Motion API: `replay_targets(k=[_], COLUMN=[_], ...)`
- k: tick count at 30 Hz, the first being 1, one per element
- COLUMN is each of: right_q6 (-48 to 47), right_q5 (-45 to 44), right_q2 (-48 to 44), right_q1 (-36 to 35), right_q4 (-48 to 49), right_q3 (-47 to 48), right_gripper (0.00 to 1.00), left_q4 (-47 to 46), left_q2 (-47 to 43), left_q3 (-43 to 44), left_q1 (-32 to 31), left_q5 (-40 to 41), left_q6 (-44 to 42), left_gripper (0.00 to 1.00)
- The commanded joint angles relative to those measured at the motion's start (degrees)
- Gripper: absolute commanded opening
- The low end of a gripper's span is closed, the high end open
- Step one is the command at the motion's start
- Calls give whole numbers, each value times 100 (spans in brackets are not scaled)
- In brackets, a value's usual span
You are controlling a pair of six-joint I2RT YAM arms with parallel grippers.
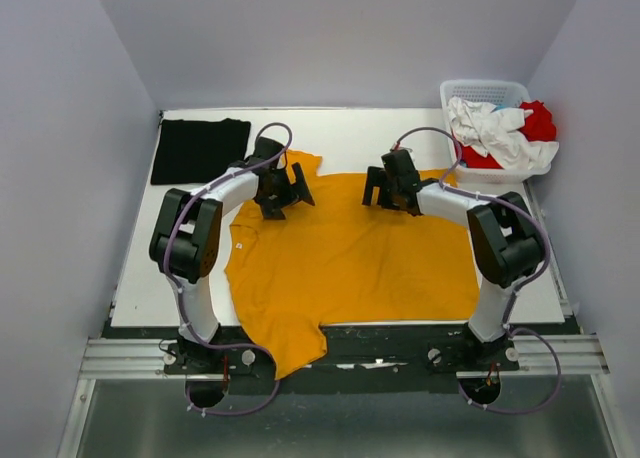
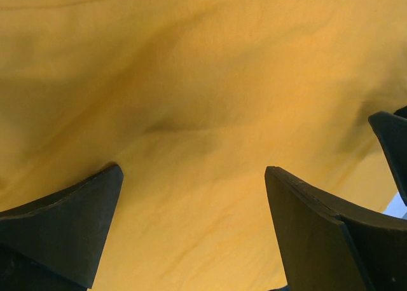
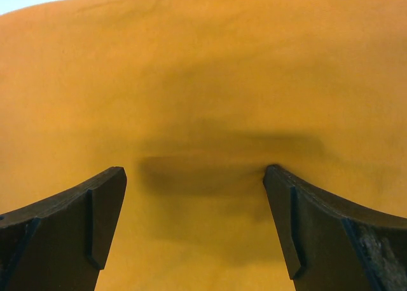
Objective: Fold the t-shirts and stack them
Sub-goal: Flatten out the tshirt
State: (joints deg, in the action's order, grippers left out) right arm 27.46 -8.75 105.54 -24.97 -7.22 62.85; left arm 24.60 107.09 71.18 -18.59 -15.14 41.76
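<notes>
A: Two claws, and both stand spread wide with nothing between the fingers. The left claw (image 1: 285, 190) and the right claw (image 1: 385, 190) hang side by side, apart, over the far part of the mustard t-shirt (image 1: 350, 263).
B: Touching the cloth?
A: Cannot tell. Each wrist view shows only yellow fabric close under the parted fingers, with a soft crease and a shadow just ahead of them.
B: Where does that shirt lie?
A: Spread flat on the table (image 1: 350, 128), beneath both claws and reaching back toward the arm bases. One corner droops over the near edge, behind the left claw.
B: The others?
A: A folded black t-shirt (image 1: 200, 150) lies apart, on the outer side of the left claw, toward the far corner. Beyond the right claw, on its outer side, the basket (image 1: 485, 86) holds a white shirt (image 1: 495, 128) and a red shirt (image 1: 538, 123), crumpled together.
</notes>
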Motion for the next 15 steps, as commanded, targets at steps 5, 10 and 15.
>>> replay_targets(k=[5, 10, 15], right_q6=[-142, -423, -812], right_q5=[-142, 2, 476], right_q2=[1135, 1438, 1686], right_q1=[340, 428, 575], right_q4=[-362, -350, -341], right_q3=[923, 1490, 2105], right_gripper=[100, 100, 100], left_q4=[639, 1487, 2216], left_q2=[970, 1915, 2619], left_q3=[1409, 3080, 4693], left_q1=[330, 500, 641], left_q5=[-42, -183, -261], left_q6=[-73, -292, -664], left_gripper=[99, 99, 98])
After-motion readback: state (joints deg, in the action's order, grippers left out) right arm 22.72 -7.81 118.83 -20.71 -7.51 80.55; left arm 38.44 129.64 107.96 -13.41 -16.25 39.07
